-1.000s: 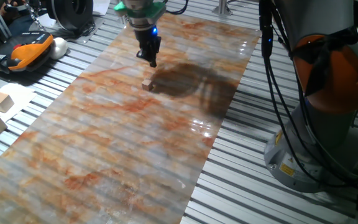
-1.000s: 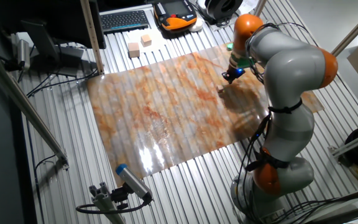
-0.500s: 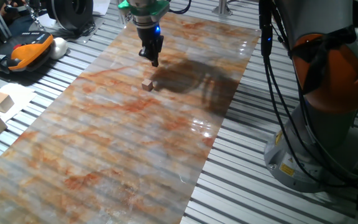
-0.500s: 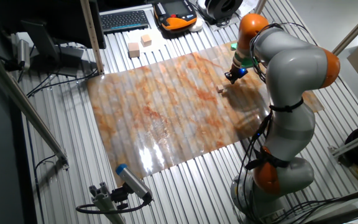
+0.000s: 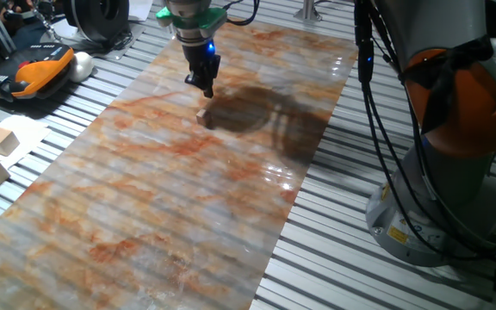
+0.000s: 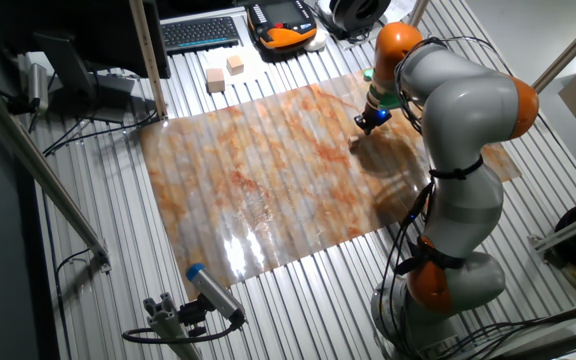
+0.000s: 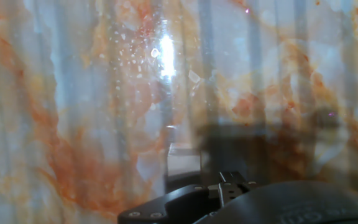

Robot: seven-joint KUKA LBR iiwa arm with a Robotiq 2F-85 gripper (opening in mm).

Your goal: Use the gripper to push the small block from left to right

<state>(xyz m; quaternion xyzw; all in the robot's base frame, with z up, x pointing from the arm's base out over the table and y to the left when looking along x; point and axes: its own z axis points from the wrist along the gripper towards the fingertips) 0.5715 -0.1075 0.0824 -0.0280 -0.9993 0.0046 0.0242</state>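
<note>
Looking across both fixed cameras, I see the black narrow two-fingered claw (image 5: 205,88) (image 6: 365,126) with its blue light and green ring poised low over the glossy orange-veined marble sheet (image 5: 145,198), its fingers seemingly drawn together to one tip. I find the tiny tan wooden cube (image 5: 202,116) (image 6: 353,145) just beside that tip, at the shadow's edge.

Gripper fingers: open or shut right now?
Shut, as far as shows: the gripper tapers to one narrow black tip with no visible gap, poised just above the small block.
</note>
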